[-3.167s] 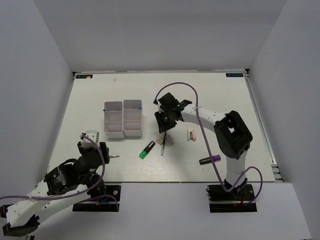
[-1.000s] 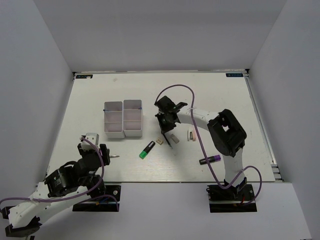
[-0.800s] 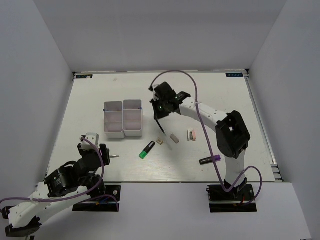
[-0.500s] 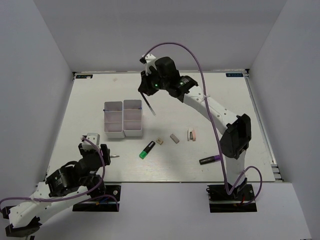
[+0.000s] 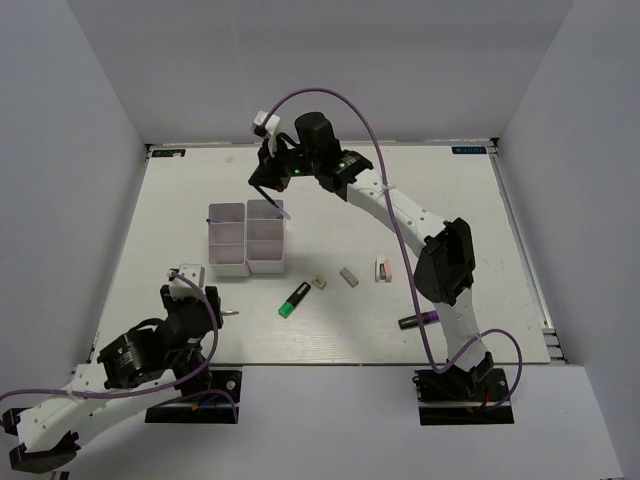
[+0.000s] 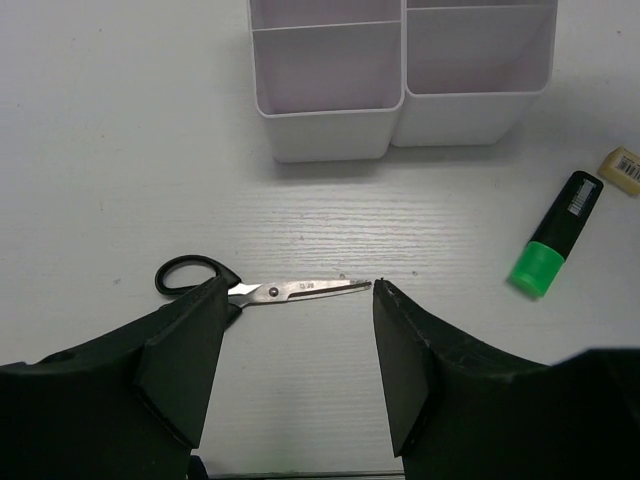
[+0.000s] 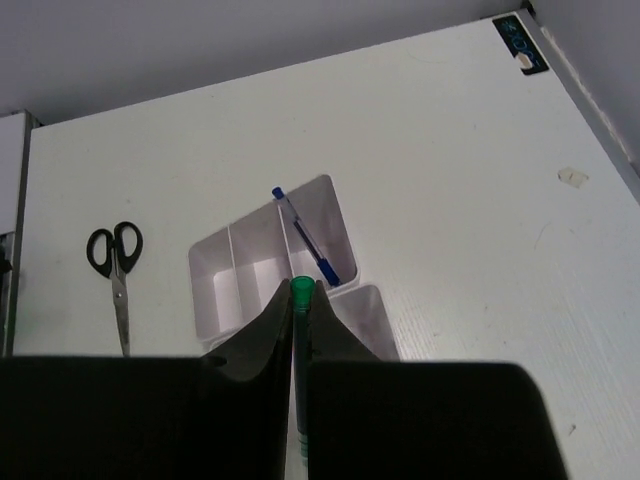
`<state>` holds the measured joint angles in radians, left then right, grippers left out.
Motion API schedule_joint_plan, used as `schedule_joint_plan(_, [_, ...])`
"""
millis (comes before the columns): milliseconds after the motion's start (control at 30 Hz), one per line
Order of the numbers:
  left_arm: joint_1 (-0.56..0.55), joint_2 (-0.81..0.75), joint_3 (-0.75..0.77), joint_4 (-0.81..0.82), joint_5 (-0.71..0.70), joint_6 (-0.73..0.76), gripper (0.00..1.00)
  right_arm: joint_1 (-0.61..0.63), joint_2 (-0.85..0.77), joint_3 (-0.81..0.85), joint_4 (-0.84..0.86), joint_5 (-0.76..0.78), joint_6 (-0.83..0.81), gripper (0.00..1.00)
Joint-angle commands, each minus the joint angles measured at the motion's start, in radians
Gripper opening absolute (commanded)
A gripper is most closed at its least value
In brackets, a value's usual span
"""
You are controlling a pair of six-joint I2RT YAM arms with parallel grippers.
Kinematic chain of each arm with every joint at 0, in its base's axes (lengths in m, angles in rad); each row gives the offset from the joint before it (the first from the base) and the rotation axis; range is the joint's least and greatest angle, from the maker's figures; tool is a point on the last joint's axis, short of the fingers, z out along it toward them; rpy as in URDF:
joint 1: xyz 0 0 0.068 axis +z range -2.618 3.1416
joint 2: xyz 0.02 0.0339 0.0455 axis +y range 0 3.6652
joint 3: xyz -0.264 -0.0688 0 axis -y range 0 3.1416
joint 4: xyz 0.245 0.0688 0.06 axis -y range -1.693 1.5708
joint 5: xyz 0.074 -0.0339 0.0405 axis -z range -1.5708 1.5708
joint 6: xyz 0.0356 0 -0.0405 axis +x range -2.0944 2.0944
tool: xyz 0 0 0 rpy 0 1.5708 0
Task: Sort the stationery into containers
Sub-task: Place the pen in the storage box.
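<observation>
My right gripper (image 5: 268, 186) is shut on a thin dark pen with a green end (image 7: 301, 293) and holds it above the back right bin of the white containers (image 5: 247, 238). A blue pen (image 7: 305, 240) lies in one bin of the containers (image 7: 225, 275). My left gripper (image 6: 298, 330) is open and well above the table, with the black-handled scissors (image 6: 270, 290) lying across just beyond its fingertips. A green-black highlighter (image 5: 294, 299), two beige erasers (image 5: 319, 283) (image 5: 348, 277), a pink eraser (image 5: 383, 269) and a purple-black marker (image 5: 421, 320) lie on the table.
The containers (image 6: 400, 70) stand just beyond the scissors in the left wrist view, with the highlighter (image 6: 556, 245) and an eraser (image 6: 625, 168) to the right. The scissors also show in the right wrist view (image 7: 115, 265). White walls enclose the table on three sides.
My right gripper has lifted the pen from the table's middle and carried it back and left to above the containers. A beige eraser was left uncovered. The left arm barely moved.
</observation>
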<state>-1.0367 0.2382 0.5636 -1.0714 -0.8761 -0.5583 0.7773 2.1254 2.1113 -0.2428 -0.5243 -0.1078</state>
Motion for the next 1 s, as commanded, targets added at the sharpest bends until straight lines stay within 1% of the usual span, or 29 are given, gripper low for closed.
schedule_joint_plan(0, [-0.002, -0.008, 0.001, -0.015, -0.041, -0.017, 0.70, 0.004, -0.010, -0.006, 0.164, -0.114, -0.076, 0.00])
schedule_joint_plan(100, [-0.002, -0.025, 0.002, -0.019, -0.044, -0.019, 0.70, 0.004, 0.008, -0.046, 0.284, -0.164, -0.069, 0.00])
schedule_joint_plan(267, [-0.002, -0.042, 0.005, -0.032, -0.044, -0.026, 0.70, 0.005, 0.061, -0.047, 0.356, -0.157, -0.066, 0.00])
schedule_joint_plan(400, [-0.002, -0.042, 0.004, -0.028, -0.043, -0.023, 0.70, 0.007, 0.090, -0.079, 0.453, -0.151, -0.078, 0.00])
schedule_joint_plan(467, [0.000, -0.042, 0.002, -0.025, -0.038, -0.022, 0.70, 0.008, 0.103, -0.080, 0.468, -0.134, -0.118, 0.00])
schedule_joint_plan(633, [-0.002, -0.045, 0.002, -0.019, -0.032, -0.019, 0.70, 0.007, 0.126, -0.103, 0.505, -0.114, -0.147, 0.00])
schedule_joint_plan(767, [0.000, -0.043, -0.001, -0.015, -0.024, -0.009, 0.70, 0.007, 0.123, -0.126, 0.497, -0.114, -0.171, 0.00])
schedule_joint_plan(800, [-0.002, -0.042, -0.002, -0.012, -0.026, -0.011, 0.70, 0.005, 0.123, -0.128, 0.493, -0.112, -0.174, 0.01])
schedule_joint_plan(867, [-0.002, -0.040, -0.001, -0.010, -0.021, -0.005, 0.71, 0.004, 0.119, -0.129, 0.473, -0.118, -0.179, 0.36])
schedule_joint_plan(900, [-0.002, -0.040, -0.001, -0.006, -0.018, -0.005, 0.71, 0.007, 0.113, -0.128, 0.471, -0.120, -0.179, 0.36])
schedule_joint_plan(933, [0.000, -0.039, -0.002, -0.004, -0.014, -0.002, 0.71, 0.007, 0.110, -0.132, 0.465, -0.121, -0.181, 0.45])
schedule_joint_plan(967, [-0.002, -0.036, -0.002, 0.001, -0.014, 0.004, 0.71, 0.005, 0.104, -0.131, 0.458, -0.121, -0.181, 0.46])
